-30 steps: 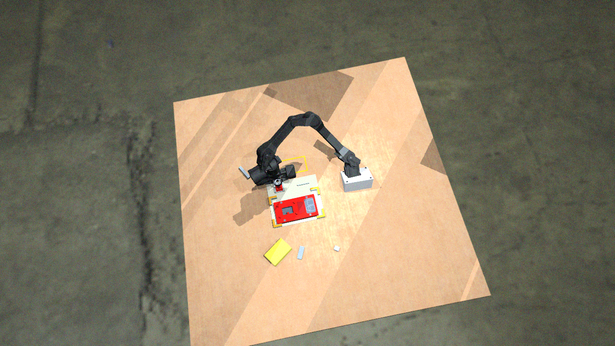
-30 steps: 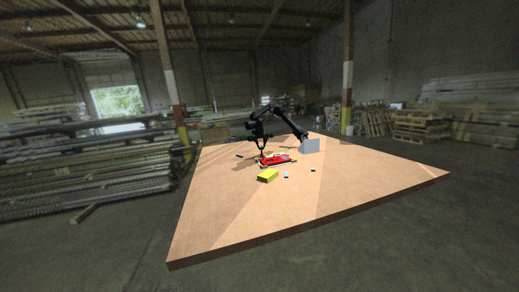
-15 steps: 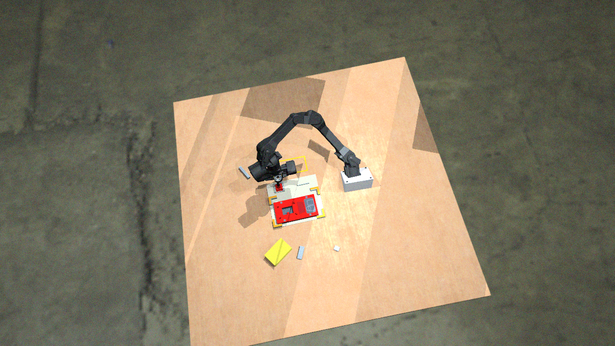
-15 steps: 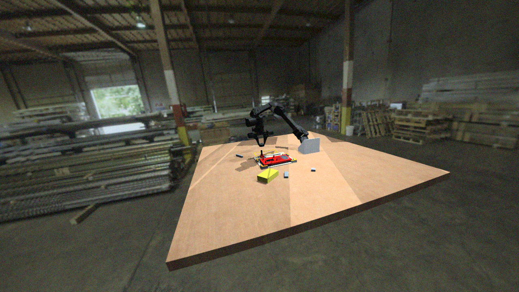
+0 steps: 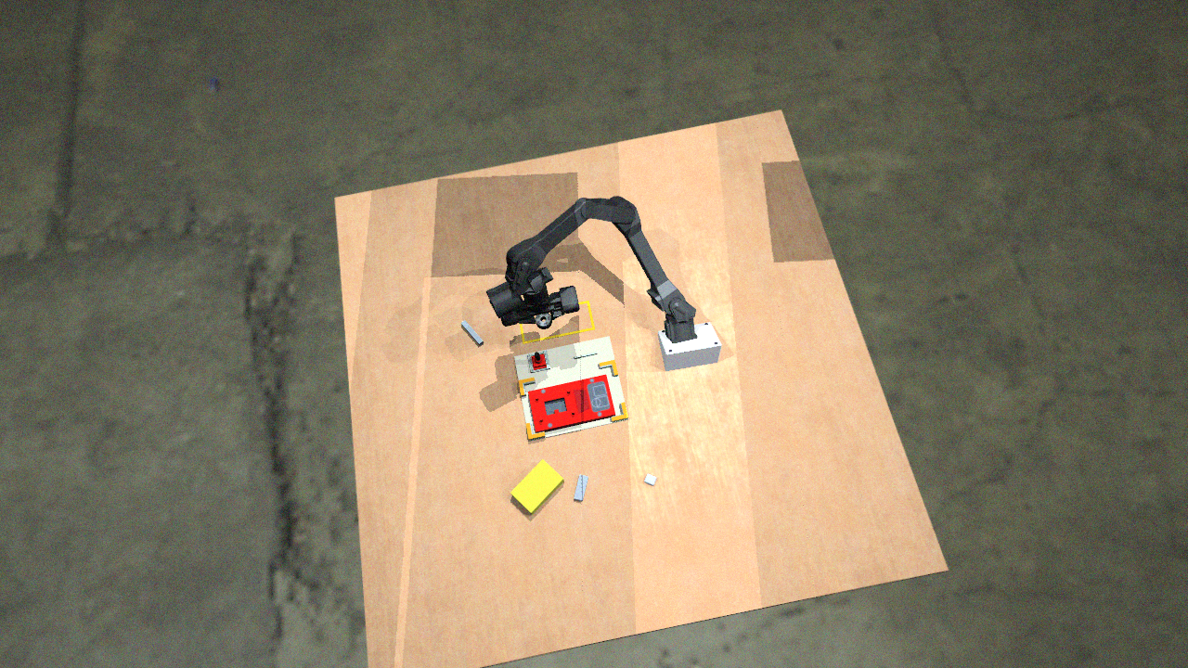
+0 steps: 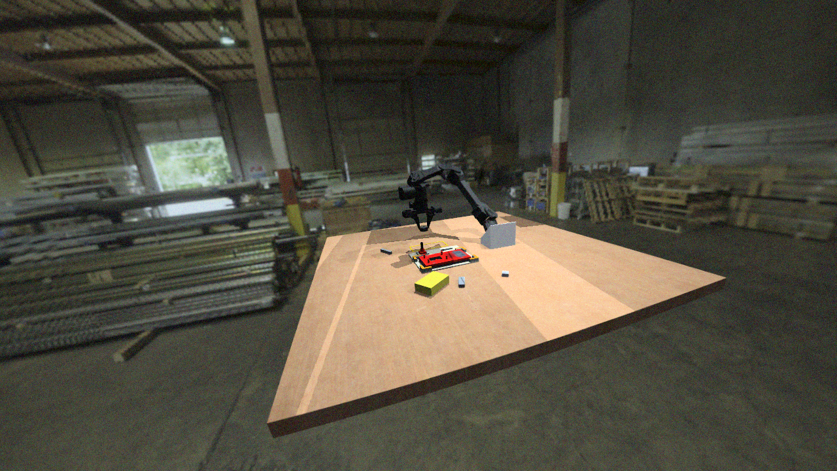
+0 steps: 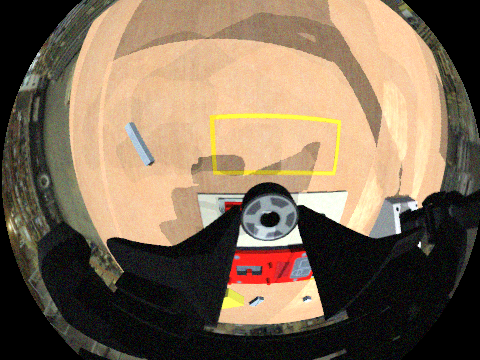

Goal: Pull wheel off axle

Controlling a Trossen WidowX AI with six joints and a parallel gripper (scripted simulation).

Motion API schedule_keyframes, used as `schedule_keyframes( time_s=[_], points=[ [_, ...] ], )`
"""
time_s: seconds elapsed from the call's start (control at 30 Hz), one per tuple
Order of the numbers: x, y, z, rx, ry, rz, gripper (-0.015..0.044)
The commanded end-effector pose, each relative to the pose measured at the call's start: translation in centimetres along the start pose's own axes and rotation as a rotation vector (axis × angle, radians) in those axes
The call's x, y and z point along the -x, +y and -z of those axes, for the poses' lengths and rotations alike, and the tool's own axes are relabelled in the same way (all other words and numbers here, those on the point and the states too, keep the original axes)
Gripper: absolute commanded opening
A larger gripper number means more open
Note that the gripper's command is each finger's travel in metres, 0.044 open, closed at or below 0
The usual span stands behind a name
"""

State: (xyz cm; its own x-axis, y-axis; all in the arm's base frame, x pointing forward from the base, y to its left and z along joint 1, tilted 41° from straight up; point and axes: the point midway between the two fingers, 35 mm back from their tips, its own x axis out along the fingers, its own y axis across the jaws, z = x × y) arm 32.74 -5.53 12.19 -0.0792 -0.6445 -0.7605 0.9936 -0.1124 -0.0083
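The black wheel with a grey spoked hub (image 5: 543, 323) (image 7: 256, 218) is off the axle and held in the air, hub facing up. My gripper (image 5: 544, 317) (image 6: 424, 227) (image 7: 268, 211) is shut on it, one finger at each side. The upright black axle (image 5: 537, 356) (image 6: 421, 247) stands bare on its red base (image 5: 538, 364), below the height of the wheel. The marked area, a yellow outline (image 5: 564, 334) (image 7: 275, 116), lies on the table beyond the board in the wrist view. The wheel hides part of the board there, and the axle cannot be made out.
The pale board (image 5: 591, 350) carries a red panel (image 5: 581, 408) (image 6: 444, 256) and orange corner brackets. A grey-blue bar (image 5: 471, 333) (image 7: 139, 144) lies left of the outline. A yellow block (image 5: 537, 486) (image 6: 431, 282), another bar (image 5: 580, 487) and a small light piece (image 5: 650, 479) lie in front.
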Motion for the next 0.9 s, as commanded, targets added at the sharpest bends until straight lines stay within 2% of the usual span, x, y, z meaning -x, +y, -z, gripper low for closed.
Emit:
schedule_keyframes(
  time_s=[0.0,0.4,0.87],
  points=[
    [0.3,-1.0,-1.5,0.003,-0.003,-0.008,0.0000],
    [0.2,-2.7,-3.7,-0.002,-0.005,-0.009,0.0000],
    [-4.2,-2.4,-3.7,-0.003,-0.004,-0.010,0.0000]
  ],
)
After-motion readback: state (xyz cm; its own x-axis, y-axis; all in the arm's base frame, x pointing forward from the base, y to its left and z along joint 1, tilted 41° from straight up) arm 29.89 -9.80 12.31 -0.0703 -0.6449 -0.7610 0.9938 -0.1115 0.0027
